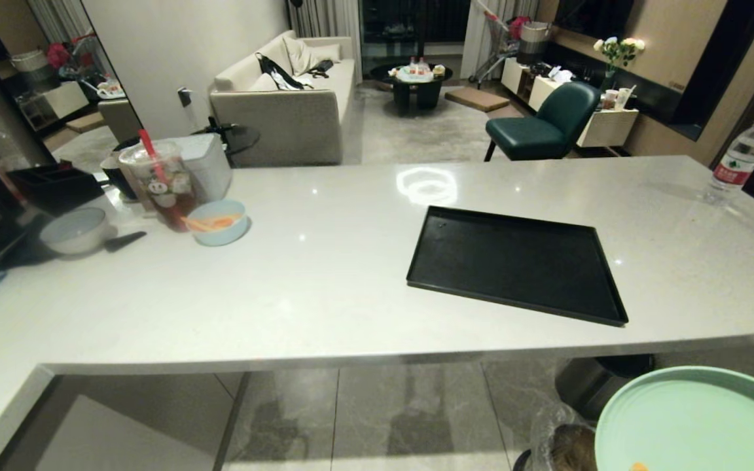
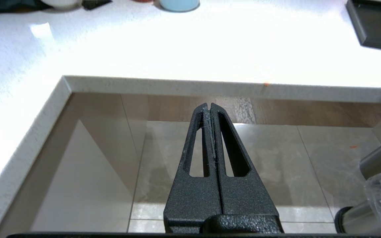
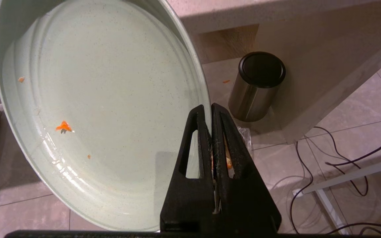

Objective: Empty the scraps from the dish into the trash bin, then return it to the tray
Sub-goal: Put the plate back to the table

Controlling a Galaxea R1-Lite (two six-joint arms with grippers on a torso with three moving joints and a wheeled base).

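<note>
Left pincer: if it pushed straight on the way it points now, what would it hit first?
Probably the front edge of the counter. The left pincer, shut and empty, points across bare floor tiles towards it; depth is hard to judge.

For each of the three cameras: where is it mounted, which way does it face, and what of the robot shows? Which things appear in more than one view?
Head view: on the head, looking forward and down over the white counter and black tray; no robot part visible.
Left wrist view: behind the shut left gripper, facing the floor and counter edge.
Right wrist view: behind the right gripper, shut on the rim of the mint dish, facing the floor and black-topped bin.
Shared: dish in head and right wrist views; tray in head and left wrist views.
</note>
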